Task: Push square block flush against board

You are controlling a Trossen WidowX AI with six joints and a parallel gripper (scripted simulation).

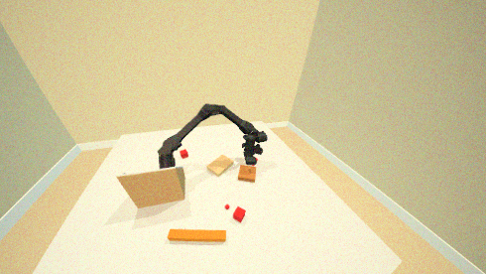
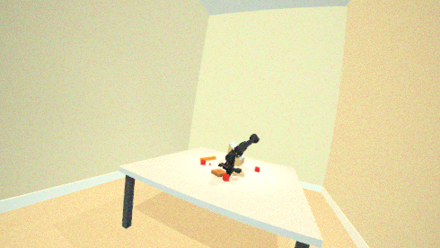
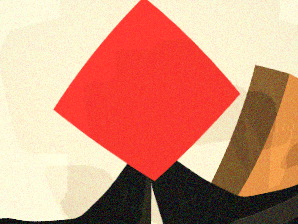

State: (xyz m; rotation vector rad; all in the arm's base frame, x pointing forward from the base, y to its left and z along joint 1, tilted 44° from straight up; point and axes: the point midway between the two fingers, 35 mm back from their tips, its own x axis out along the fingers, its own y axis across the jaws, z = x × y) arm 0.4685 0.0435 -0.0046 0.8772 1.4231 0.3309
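A flat orange-brown squarish block (image 1: 247, 174) (image 2: 218, 172) (image 3: 270, 165) lies on the table. A flat tan board-like piece (image 1: 219, 165) (image 2: 240, 173) lies turned at an angle to its left in the top view, with a gap between them. A long orange bar (image 1: 196, 235) (image 2: 208, 158) lies apart, nearer that camera. My gripper (image 1: 251, 162) (image 2: 229, 173) (image 3: 147, 153) is shut and empty, pointing down low behind the orange-brown block. A red cube (image 1: 256, 160) (image 2: 226, 178) (image 3: 145, 90) is right by the fingertips; whether they touch is unclear.
A large slanted tan panel (image 1: 156, 189) stands left on the white table (image 1: 298, 223) (image 2: 251, 202). A second red cube (image 1: 239, 214) (image 2: 203, 162) and a small red ball (image 1: 227, 206) (image 2: 209, 164) lie toward the bar. A third red cube (image 1: 183, 154) (image 2: 257, 169) lies near the arm's base.
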